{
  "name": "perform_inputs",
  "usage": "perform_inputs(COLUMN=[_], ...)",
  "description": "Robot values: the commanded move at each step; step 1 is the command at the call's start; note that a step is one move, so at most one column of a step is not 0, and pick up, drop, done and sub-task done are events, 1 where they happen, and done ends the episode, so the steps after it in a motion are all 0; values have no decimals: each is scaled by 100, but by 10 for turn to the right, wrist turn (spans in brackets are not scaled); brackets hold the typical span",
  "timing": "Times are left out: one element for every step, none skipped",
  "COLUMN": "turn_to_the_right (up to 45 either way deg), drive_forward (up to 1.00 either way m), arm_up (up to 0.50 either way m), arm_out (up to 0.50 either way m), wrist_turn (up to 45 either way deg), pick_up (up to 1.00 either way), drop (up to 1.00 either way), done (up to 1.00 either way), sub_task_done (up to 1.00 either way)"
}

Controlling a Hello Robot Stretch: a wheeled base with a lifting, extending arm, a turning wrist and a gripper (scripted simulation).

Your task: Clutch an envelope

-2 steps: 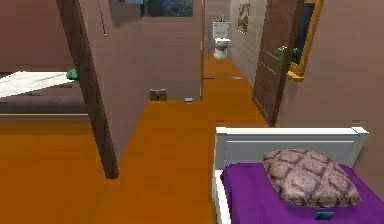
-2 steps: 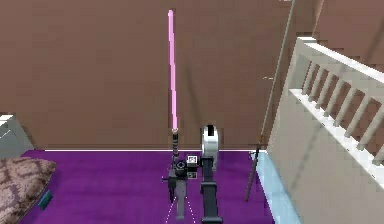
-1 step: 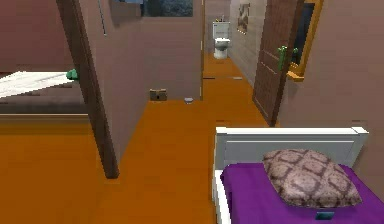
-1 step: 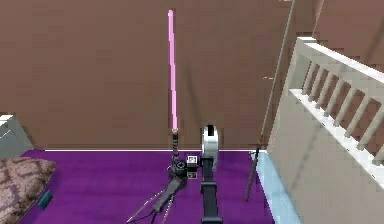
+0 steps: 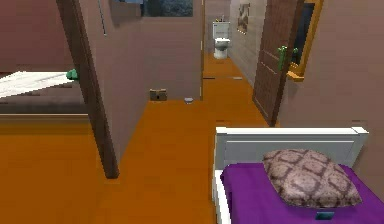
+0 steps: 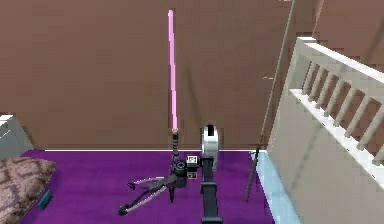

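Arm [image 6: 210, 195] over purple bed [image 6: 90, 165]; gripper [image 6: 131, 197] left of it, holding nothing. Envelope likely light, thin, bendy, slick; best taken by an edge.

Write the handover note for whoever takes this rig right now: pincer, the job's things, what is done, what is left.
Pincer: seen against the purple bed cover; it holds nothing.
Things: patterned pillow at the arm side view's left, tall pink rod upright against the brown wall, white railing at the right.
Done: the arm reaches out across the bed.
Left: find an envelope and clutch it.
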Motion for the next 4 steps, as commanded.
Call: perform_inputs(turn_to_the_right=[0,0,0,0], drive_forward=[0,0,0,0], arm_up=[0,0,-30,0], arm_out=[0,0,0,0], wrist_turn=[450,240,0,0], pick_up=[0,0,0,100], drop=[0,0,0,0], done=[0,0,0,0], sub_task_done=[0,0,0,0])
